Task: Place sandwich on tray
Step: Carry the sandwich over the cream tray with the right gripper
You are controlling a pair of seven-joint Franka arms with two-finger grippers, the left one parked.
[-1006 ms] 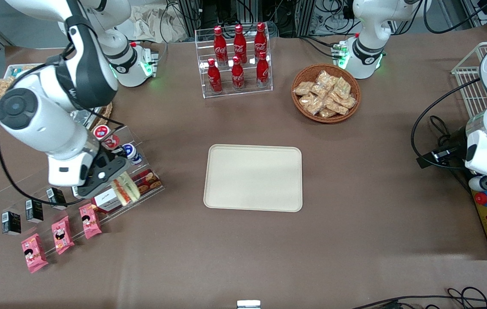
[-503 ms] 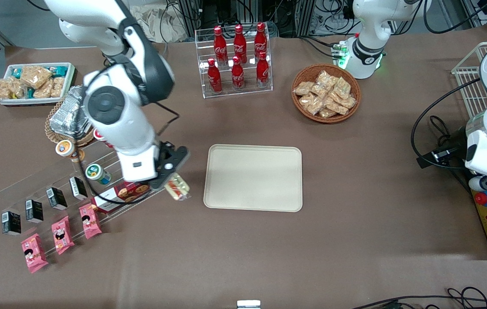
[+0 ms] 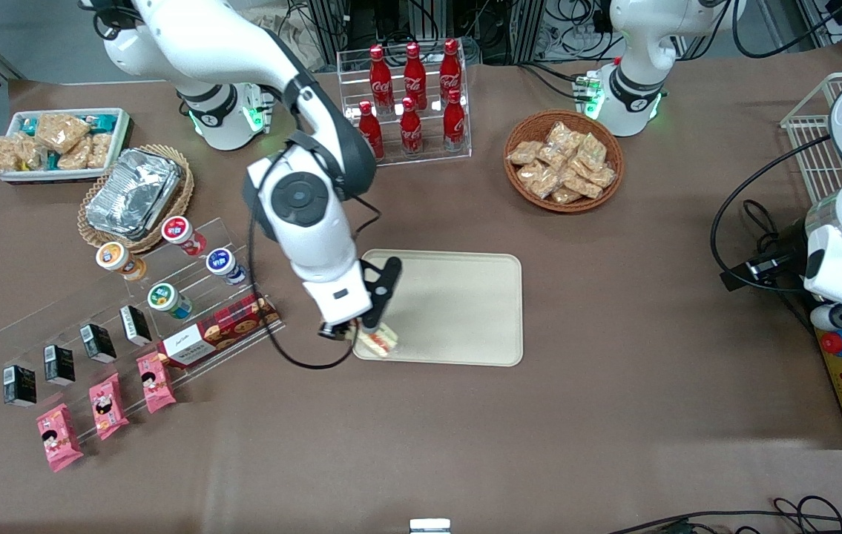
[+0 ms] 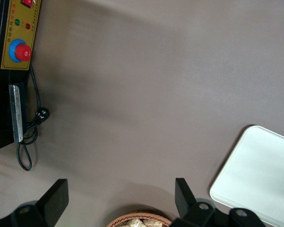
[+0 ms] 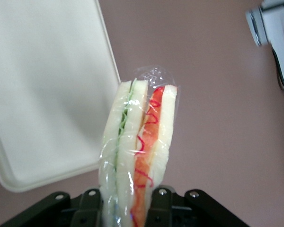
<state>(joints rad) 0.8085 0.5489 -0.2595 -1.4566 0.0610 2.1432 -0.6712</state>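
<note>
My right gripper (image 3: 370, 331) is shut on the sandwich (image 3: 379, 341), a wedge in clear wrap with white bread, green and red-orange filling. It hangs over the corner of the cream-beige tray (image 3: 458, 297) nearest the front camera on the working arm's side. In the right wrist view the sandwich (image 5: 139, 146) stands pinched between the two black fingers (image 5: 88, 208), its tip over the brown table just beside the tray's rim (image 5: 52, 177). The tray holds nothing else. Its corner also shows in the left wrist view (image 4: 260, 170).
A clear stepped rack (image 3: 131, 297) with cups, black cartons and a biscuit box stands toward the working arm's end, pink packets (image 3: 105, 404) in front of it. A rack of red bottles (image 3: 409, 96) and a wicker basket of tan packets (image 3: 563, 162) stand farther from the camera than the tray.
The right arm has carried the sandwich sideways from the clear rack, across the bare table, to the tray's near corner. The gripper stayed shut on it.
</note>
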